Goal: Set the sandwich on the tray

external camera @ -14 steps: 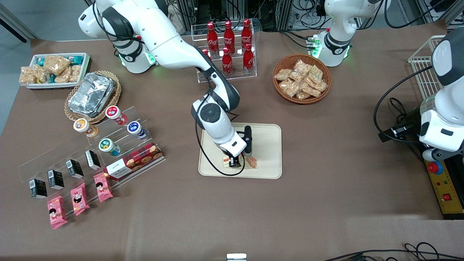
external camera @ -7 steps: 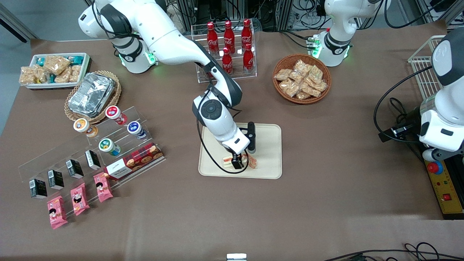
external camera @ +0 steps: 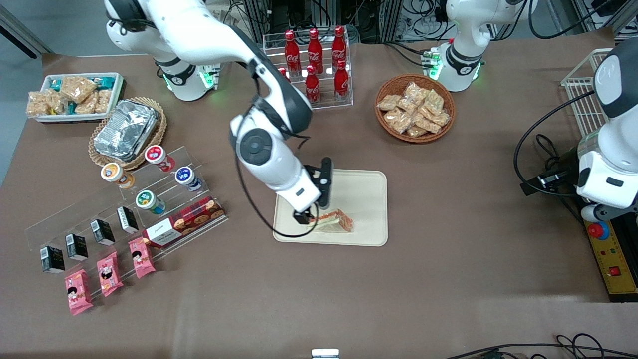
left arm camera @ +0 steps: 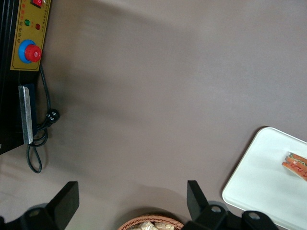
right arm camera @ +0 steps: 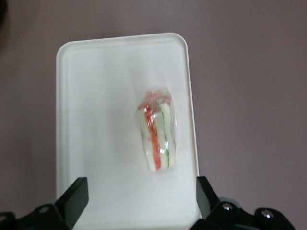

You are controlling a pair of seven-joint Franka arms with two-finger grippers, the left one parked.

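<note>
The sandwich, a clear-wrapped wedge with red, white and green layers, lies on the cream-beige tray, in the part nearest the front camera. It also shows in the right wrist view on the tray, and in the left wrist view on the tray. My gripper is open and empty, raised above the tray's edge toward the working arm's end, apart from the sandwich. Its fingers stand wide apart.
A wicker basket of golden snack packets and a rack of red cola bottles stand farther from the camera than the tray. An acrylic stand with cups, cartons and a cookie box, pink packets, a foil tray basket and a white bin lie toward the working arm's end.
My gripper has let go of the sandwich, risen and drawn away toward the working arm's end. The sandwich stays lying on the tray.
</note>
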